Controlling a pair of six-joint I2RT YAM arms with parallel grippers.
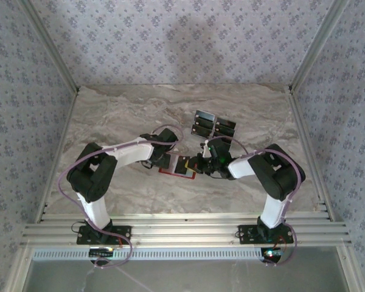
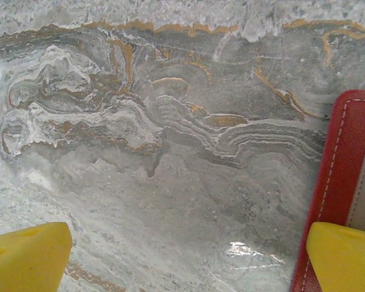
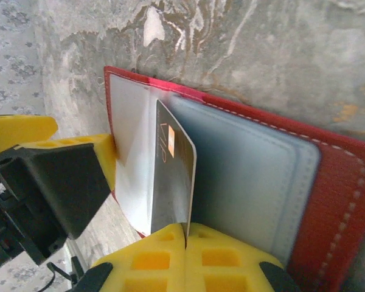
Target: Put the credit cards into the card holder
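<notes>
The red card holder (image 1: 177, 174) lies open on the marble table, grey-blue pockets up (image 3: 249, 176). My right gripper (image 3: 186, 234) is shut on a dark credit card (image 3: 173, 176) with an orange mark. The card is held on edge over the holder's inner fold, its far corner at the pocket. My left gripper (image 2: 188, 261) is open wide. One of its yellow fingertips (image 2: 344, 255) rests on the holder's red edge (image 2: 347, 158), the other (image 2: 27, 258) on bare table. Several more black credit cards (image 1: 205, 121) lie just beyond the holder. From above, the grippers (image 1: 170, 159) (image 1: 199, 164) meet over it.
The marble tabletop (image 1: 121, 115) is enclosed by patterned walls and aluminium posts. The loose cards (image 1: 225, 129) sit right of centre, behind the right arm. The arm bases stand on the rail (image 1: 182, 234) at the near edge.
</notes>
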